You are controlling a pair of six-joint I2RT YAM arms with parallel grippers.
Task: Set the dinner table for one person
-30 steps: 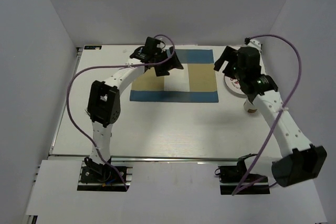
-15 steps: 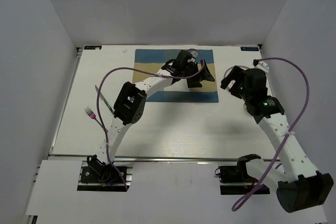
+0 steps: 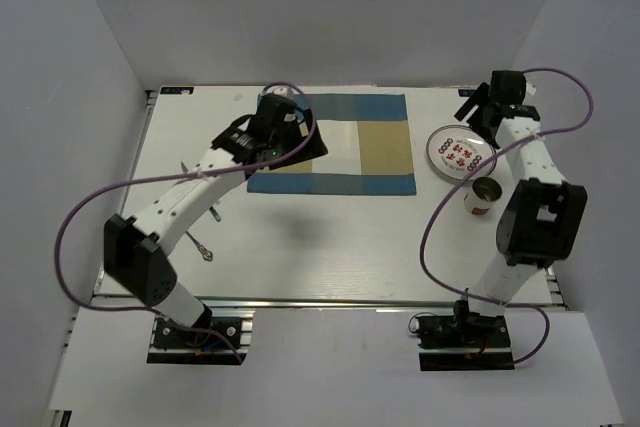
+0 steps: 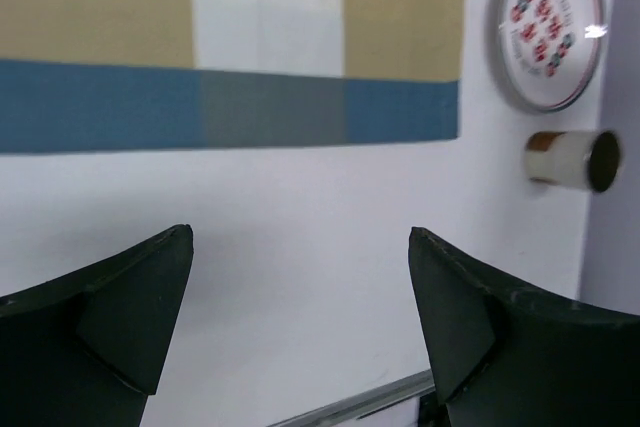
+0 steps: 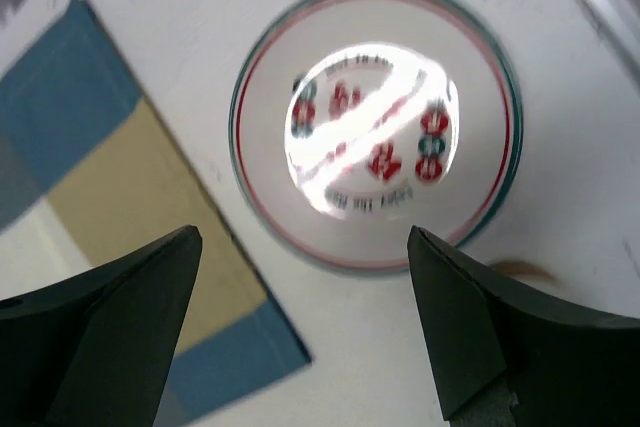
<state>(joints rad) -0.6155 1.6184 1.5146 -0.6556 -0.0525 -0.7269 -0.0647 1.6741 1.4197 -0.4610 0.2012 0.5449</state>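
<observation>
The white dinner table (image 3: 330,237) carries a blue-and-tan placemat (image 3: 345,142) at the back middle. A white plate with red marks (image 3: 460,152) lies right of the mat, and a small brown-rimmed cup (image 3: 482,195) stands just in front of it. My left gripper (image 3: 292,135) is open and empty above the mat's left half; its wrist view shows the open gripper (image 4: 300,317), the mat (image 4: 270,67), the plate (image 4: 545,27) and the cup (image 4: 570,159). My right gripper (image 3: 478,110) is open and empty at the plate's far side, above the plate (image 5: 375,127).
Two thin utensils lie at the table's left, partly under my left arm: a green one (image 3: 213,212) and a handle end (image 3: 205,252). The white enclosure walls stand close around the table. The metal front rail (image 3: 330,297) runs along the near edge.
My left gripper has swung from the mat's right part to its left half. My right arm has swung back to the far right, uncovering the plate and the cup.
</observation>
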